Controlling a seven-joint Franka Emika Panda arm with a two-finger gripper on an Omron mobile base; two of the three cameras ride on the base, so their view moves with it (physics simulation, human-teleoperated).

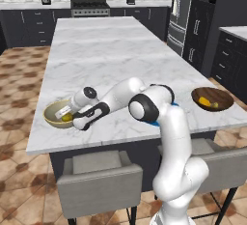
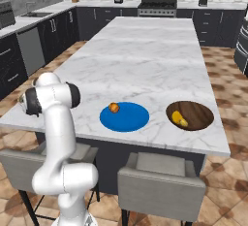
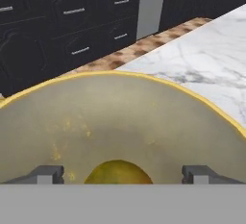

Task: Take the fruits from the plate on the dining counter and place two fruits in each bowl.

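My gripper [image 3: 123,175] is open inside the tan-yellow bowl [image 3: 120,122], and its fingertips [image 3: 48,174] stand wide apart on either side of a yellow-green round fruit [image 3: 118,171] without touching it. The left base view shows the gripper [image 1: 67,116] over that bowl [image 1: 52,115] at the dining counter's [image 1: 111,55] near left. The blue plate [image 2: 127,118] holds one round orange-coloured fruit [image 2: 114,107]. A yellow banana [image 2: 179,118] lies in the dark brown bowl [image 2: 193,114]. I cannot tell whether another fruit lies beside it. The fourth fruit is out of view.
Two grey chairs [image 1: 99,178] [image 2: 162,181] stand at the counter's near edge. Dark cabinets [image 3: 72,31] run along the walls, with a stove [image 1: 89,7] at the back. My arm covers most of the plate [image 1: 174,105] in the left base view.
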